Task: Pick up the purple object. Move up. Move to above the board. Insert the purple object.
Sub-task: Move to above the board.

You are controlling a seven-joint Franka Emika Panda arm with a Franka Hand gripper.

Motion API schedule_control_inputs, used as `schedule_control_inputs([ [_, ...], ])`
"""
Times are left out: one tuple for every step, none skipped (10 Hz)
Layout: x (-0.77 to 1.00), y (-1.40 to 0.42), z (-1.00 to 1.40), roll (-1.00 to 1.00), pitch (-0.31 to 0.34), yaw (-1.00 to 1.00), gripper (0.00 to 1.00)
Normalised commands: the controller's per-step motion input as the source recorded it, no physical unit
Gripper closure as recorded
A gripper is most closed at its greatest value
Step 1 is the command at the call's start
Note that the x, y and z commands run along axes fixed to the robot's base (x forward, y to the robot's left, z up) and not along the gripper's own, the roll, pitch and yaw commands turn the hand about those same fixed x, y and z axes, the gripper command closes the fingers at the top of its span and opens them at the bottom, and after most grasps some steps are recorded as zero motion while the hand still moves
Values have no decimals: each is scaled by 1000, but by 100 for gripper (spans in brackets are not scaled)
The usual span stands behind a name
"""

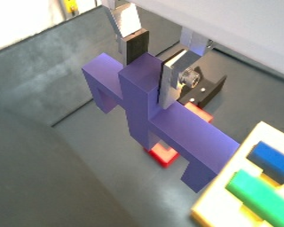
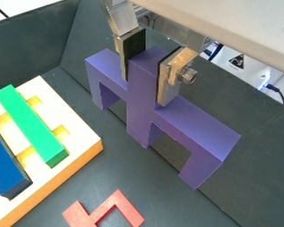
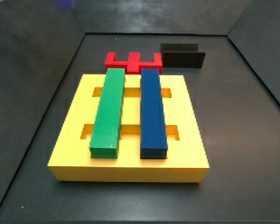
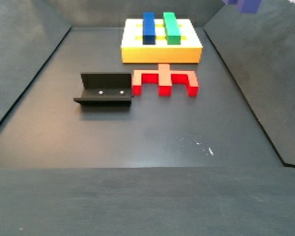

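The claw (image 2: 152, 58) has silver plates, dark pads.

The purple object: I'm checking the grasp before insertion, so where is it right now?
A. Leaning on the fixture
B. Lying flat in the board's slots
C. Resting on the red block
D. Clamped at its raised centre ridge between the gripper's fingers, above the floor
D: in both wrist views the gripper has its fingers closed on the centre ridge of the purple object, which hangs off the floor and beside the board, not in it.
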Motion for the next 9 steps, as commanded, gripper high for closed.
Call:
schedule_control_inputs([
  [1099,-1400,290,-3,28,1000,100],
  [1168,-1400,244,9,44,1000,100],
  [1238,-1400,286,-5,48,1000,100],
  [1173,-1400,323,2,49,1000,100],
  [653,-788,178,13,56,1000,100],
  [482,-523,122,13,59,1000,100],
  [188,-209,68,12,55,1000,100],
  [130,-165,55,15,55,1000,100],
  [102,-105,29,19,62,1000,100],
])
